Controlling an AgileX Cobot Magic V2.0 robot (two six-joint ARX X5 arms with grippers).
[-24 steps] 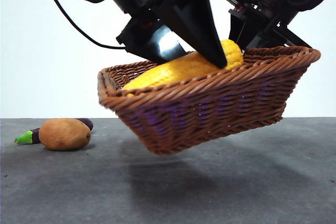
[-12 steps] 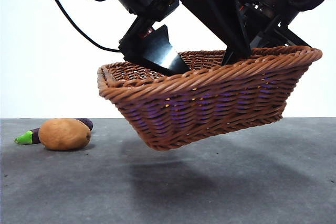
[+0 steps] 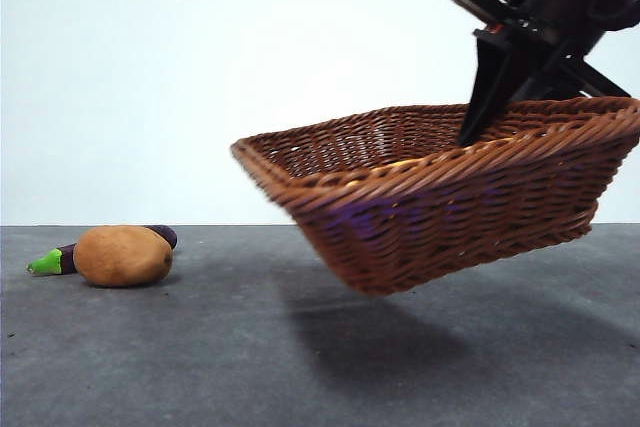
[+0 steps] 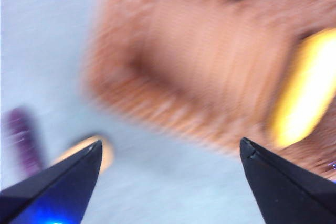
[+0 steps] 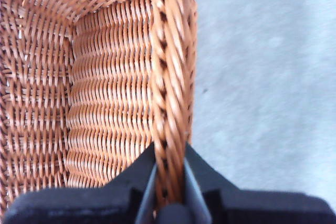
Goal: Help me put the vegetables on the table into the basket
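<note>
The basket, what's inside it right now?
The left wrist view shows the yellow corn cob lying inside the basket. From the front the wicker wall hides it, so the rest of the floor cannot be checked there.

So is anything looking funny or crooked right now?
Yes: the basket hangs tilted in the air above the table, held only by the right gripper clamped on its rim. The potato and eggplant lie on the table.

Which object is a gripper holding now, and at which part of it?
The right gripper holds the basket by its braided rim, jaws pinching the wall, with the basket lifted off the table. The left gripper is open and holds nothing.
</note>
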